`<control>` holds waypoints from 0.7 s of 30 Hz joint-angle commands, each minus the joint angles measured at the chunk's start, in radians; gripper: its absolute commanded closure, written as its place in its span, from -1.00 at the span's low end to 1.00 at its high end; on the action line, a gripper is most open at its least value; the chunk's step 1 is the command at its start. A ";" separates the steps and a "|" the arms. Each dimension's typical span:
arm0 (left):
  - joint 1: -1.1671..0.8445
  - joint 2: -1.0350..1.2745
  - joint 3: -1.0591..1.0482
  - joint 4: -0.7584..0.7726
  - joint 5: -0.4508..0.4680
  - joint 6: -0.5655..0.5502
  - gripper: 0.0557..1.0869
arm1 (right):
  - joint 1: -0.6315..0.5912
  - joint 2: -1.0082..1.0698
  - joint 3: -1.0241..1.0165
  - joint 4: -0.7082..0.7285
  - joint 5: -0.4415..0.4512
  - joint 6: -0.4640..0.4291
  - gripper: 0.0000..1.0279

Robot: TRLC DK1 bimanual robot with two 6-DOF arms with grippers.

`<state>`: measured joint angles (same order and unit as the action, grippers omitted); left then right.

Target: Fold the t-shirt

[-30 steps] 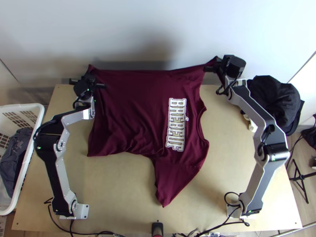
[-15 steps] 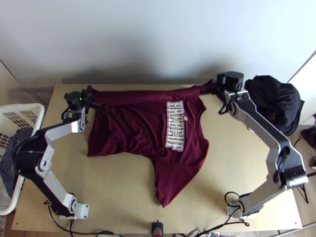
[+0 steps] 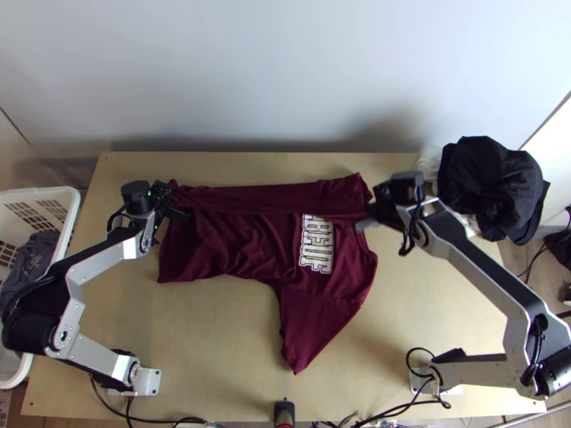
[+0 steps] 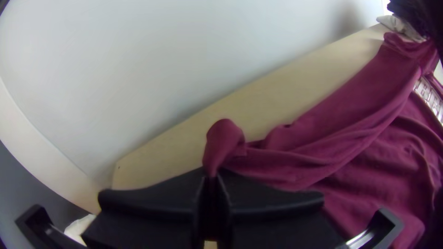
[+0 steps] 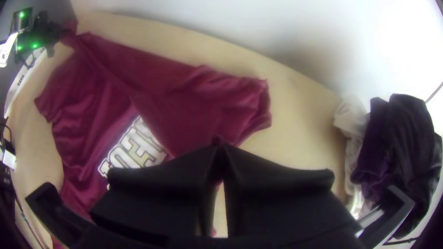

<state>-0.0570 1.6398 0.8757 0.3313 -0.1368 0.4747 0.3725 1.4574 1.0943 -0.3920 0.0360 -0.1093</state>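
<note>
The maroon t-shirt [image 3: 243, 250] lies on the table with its far side folded over toward the near edge, covering part of the white lettering; one sleeve points to the near edge. At the fold's left end my left gripper [image 3: 173, 202] holds a corner; in the left wrist view the left gripper [image 4: 211, 177] is closed on bunched cloth. My right gripper [image 3: 372, 208] is at the fold's right end beside the neckline; in the right wrist view the right gripper [image 5: 219, 147] has its fingertips together on a bit of the shirt [image 5: 184, 92].
A white basket [image 3: 68, 214] with dark clothes stands at the left of the table [image 3: 207, 342]. A dark pile of cloth [image 3: 492, 178] sits at the far right corner, with lighter cloth beside it. A wall [image 3: 285, 71] rises behind the table.
Both grippers have come toward the near edge with the shirt's far side, which was stretched up against the wall and now lies folded over the rest. More of the lettering is covered.
</note>
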 commanded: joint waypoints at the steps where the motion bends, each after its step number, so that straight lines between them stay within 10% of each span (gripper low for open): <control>1: 0.013 -0.058 -0.018 -0.118 0.009 -0.028 -0.92 | 0.040 -0.057 -0.102 -0.016 -0.039 0.043 -0.51; 6: 0.028 -0.109 -0.026 -0.192 0.008 -0.047 -0.91 | 0.022 -0.065 -0.091 -0.008 -0.044 0.026 -0.91; 21: 0.082 -0.706 -0.233 -0.620 0.098 -0.042 -0.91 | 0.112 -0.325 -0.126 -0.254 -0.065 0.250 -0.91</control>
<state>0.0120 1.2041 0.7521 -0.0921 -0.1036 0.4194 0.4664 1.2358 1.0283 -0.5652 -0.0162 0.0261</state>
